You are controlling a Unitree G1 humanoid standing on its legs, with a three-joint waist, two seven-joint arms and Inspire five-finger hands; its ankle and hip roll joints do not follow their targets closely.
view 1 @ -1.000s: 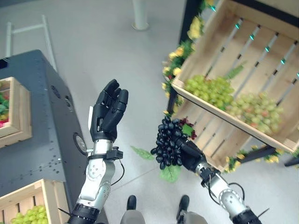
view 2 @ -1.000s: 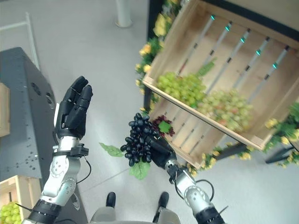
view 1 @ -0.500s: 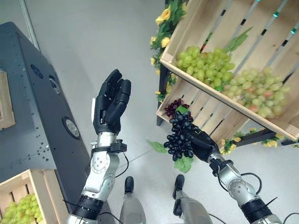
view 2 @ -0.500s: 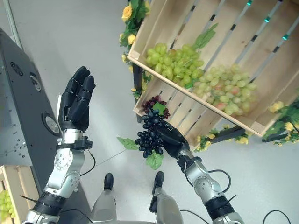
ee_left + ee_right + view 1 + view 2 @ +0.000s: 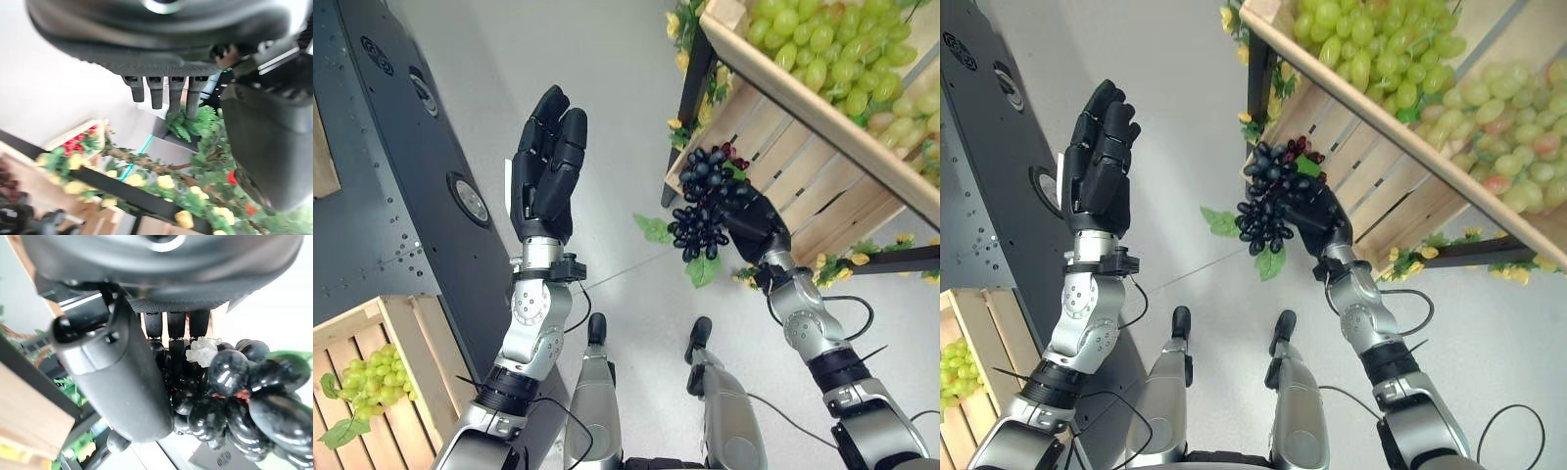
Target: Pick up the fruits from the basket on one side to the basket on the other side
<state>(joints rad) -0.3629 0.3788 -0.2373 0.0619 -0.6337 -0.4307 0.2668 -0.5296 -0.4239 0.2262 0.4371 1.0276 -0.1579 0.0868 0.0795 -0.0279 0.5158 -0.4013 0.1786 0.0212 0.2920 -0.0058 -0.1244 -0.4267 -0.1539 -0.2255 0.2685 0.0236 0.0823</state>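
While right hand (image 5: 756,220) is clenched round black grapes (image 5: 702,204) near lower crate (image 5: 783,176), left hand (image 5: 546,166) stays up w/ fingers straight, holding nothing

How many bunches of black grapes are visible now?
1. The black grape bunch is held in the right hand, in front of the lower wooden crate. More may be hidden inside the crate.

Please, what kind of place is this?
Probably a mock fruit shop or demo stand: a tilted wooden crate with green grapes, yellow flower decoration, and dark grapes in the right hand.
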